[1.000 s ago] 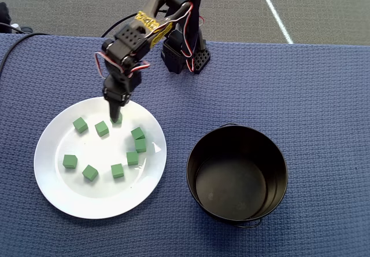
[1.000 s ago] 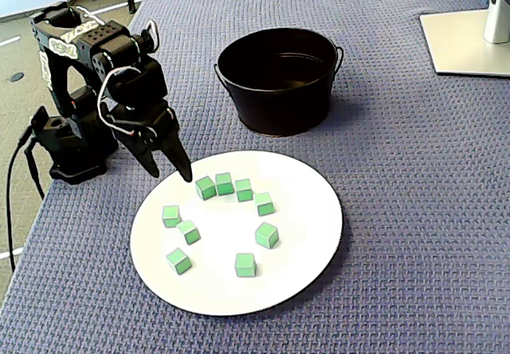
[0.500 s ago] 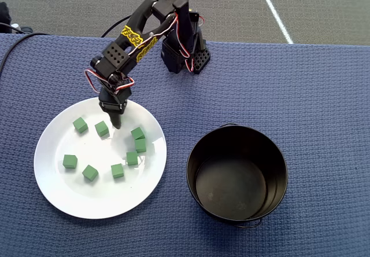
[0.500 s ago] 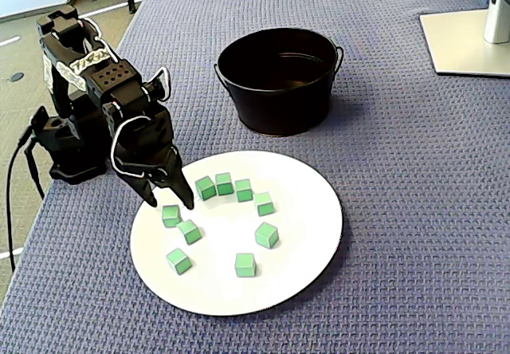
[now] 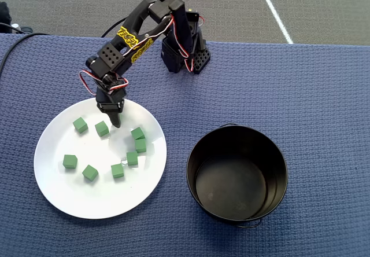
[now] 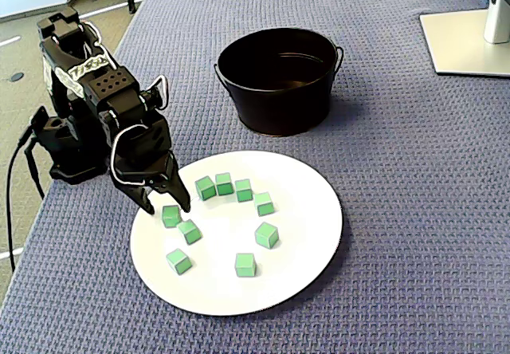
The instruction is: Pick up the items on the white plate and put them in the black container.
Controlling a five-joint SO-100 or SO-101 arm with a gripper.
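The gripper, fingers spread, apparently straddled a green cube near the white plate's arm-side rim.

Black arm at left edge of blue woven cloth; gripper spread, straddling green cube at near-left rim of white plate; eight more cubes scattered on plate, nine visible in all; black pot behind plate, apart, looks empty.
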